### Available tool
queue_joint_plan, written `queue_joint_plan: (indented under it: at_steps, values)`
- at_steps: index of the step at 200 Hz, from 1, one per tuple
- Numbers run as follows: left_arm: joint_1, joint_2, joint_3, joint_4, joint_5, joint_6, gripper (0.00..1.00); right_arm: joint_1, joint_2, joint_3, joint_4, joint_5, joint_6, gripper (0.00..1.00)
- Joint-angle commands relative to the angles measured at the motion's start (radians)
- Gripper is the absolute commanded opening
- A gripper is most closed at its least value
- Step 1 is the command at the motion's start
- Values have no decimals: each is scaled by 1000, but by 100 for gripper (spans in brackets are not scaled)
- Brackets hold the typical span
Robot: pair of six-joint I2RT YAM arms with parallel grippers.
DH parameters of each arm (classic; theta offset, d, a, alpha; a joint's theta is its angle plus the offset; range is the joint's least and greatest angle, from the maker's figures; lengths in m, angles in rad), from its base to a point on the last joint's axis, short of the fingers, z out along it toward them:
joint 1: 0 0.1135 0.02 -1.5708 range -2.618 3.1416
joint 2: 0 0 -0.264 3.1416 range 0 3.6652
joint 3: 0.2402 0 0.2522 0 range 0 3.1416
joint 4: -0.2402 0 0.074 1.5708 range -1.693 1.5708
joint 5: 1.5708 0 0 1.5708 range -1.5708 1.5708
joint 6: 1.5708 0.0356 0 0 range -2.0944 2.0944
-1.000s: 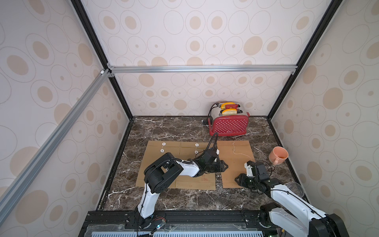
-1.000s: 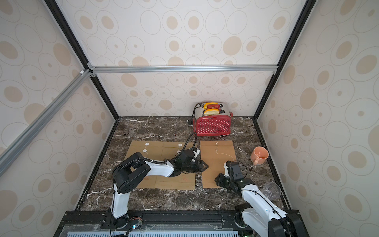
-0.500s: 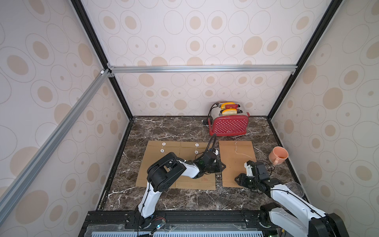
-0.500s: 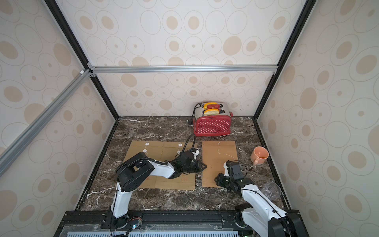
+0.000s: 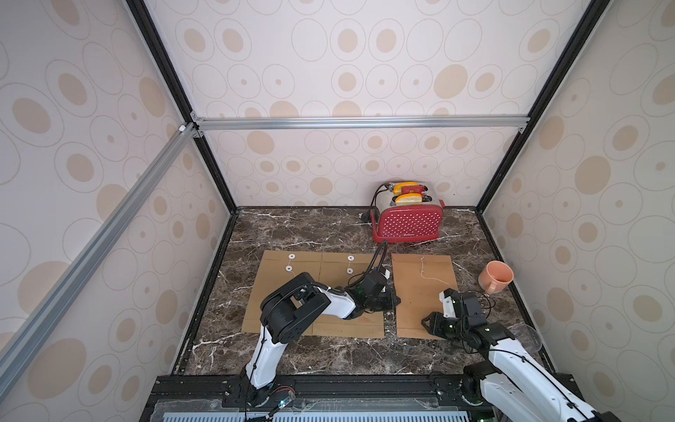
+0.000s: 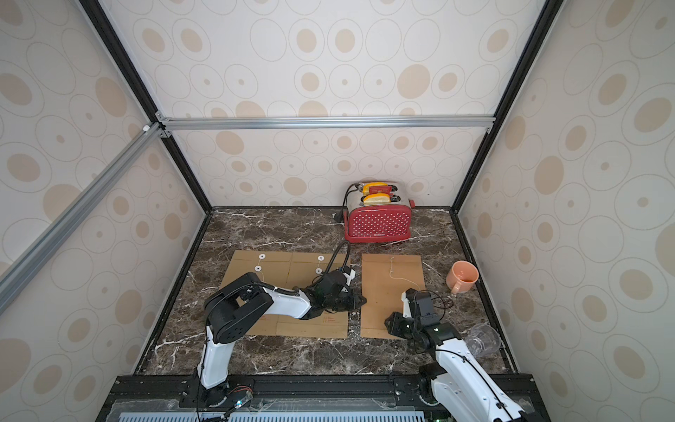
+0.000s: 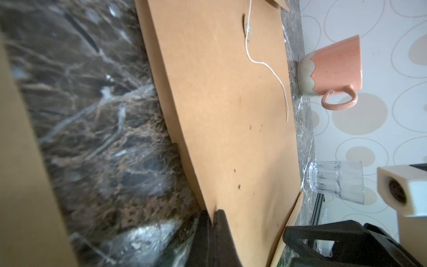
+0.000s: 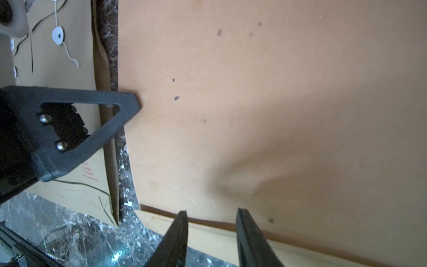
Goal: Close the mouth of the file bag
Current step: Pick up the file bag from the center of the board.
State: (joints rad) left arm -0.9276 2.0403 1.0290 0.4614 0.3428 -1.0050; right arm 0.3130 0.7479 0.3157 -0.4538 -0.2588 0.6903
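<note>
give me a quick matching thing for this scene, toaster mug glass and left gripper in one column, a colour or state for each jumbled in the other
Column one:
1. toaster
2. mug
3. glass
4. left gripper

Column two:
a. shut on the edge of the file bag
b. red with white dots
c. clear
d. peach

Pairs: 1-b, 2-d, 3-c, 4-a

left tool (image 7: 212,213) closed, file bag (image 7: 231,115) edge pinched
</note>
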Motion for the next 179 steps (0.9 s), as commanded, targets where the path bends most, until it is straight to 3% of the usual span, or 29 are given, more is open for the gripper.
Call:
queue_joint_plan:
  at_steps: [1, 39, 66, 83, 109, 135, 163, 179]
  values:
    - [-12, -97, -20, -38, -10, 63, 0, -31, -81, 73, -104, 17, -35, 39]
    - [-12, -336, -74, -130, -72, 223, 0, -112, -228, 192, -182, 23, -124, 42]
    - [-11, -522, -115, -207, -107, 345, 0, -120, -310, 267, -165, 79, -167, 63]
    - [-11, -645, -143, -261, -132, 417, 0, -121, -325, 317, -124, 87, -197, 67]
    - [-10, -819, -175, -349, -147, 556, 0, -121, -257, 409, -51, -8, -260, 68]
    - [-10, -982, -237, -367, -91, 702, 0, -123, -172, 494, -17, -94, -299, 69]
    - [11, -1159, -328, -377, -66, 762, 0, -127, -127, 566, 13, -178, -318, 71]
    - [47, -1248, -372, -349, 13, 749, 0, -132, -98, 600, 45, -268, -319, 71]
